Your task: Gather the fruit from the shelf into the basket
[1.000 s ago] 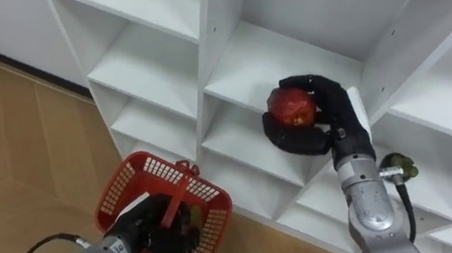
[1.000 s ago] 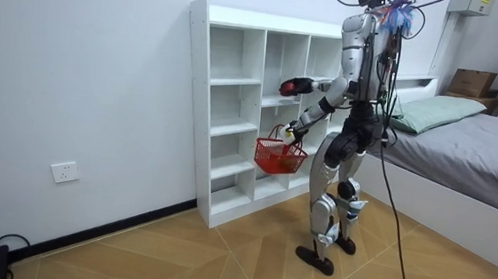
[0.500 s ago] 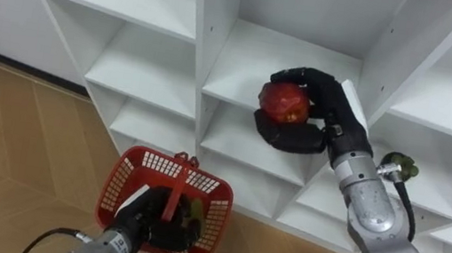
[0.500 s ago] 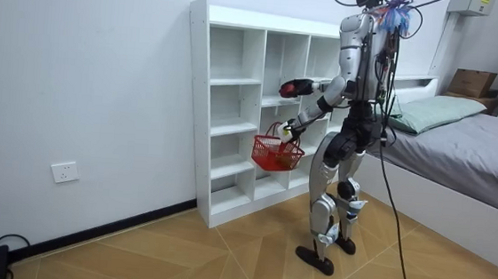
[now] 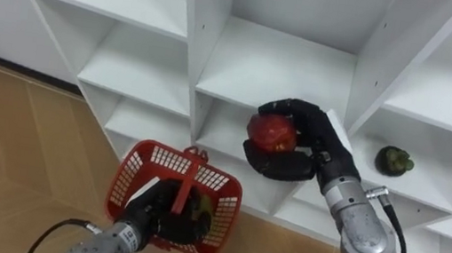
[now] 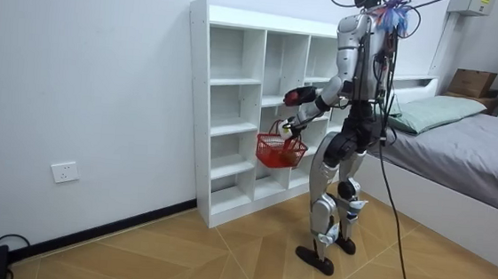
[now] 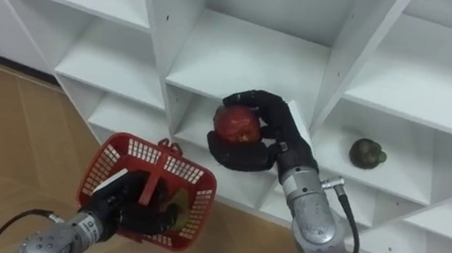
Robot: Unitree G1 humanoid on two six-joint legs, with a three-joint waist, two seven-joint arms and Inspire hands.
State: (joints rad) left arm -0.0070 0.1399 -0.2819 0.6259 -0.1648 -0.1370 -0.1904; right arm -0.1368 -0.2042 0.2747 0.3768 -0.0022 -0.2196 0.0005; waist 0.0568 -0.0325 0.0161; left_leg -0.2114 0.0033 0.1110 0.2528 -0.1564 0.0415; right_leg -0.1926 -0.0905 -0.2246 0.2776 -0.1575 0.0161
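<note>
- The closet [image 5: 280,63] is a white open-shelf unit. The robot stands directly facing it, so the middle compartments are within arm's reach.
- The red basket [image 5: 133,175] hangs mouth-up in front of the lower shelves. It sits below and left of the raised fruit, probably to receive it.
- The right hand [image 5: 319,136] is in front of the middle column. Its fingers and thumb are wrapped round the red fruit [image 5: 272,132].
- The left hand [image 5: 160,222] is clenched round the handle [image 5: 186,183] and carries the basket level.
- The red fruit is off its shelf and not yet over the basket.
- The green fruit [image 5: 394,159] rests untouched in the right-hand compartment, still to be collected.
</note>
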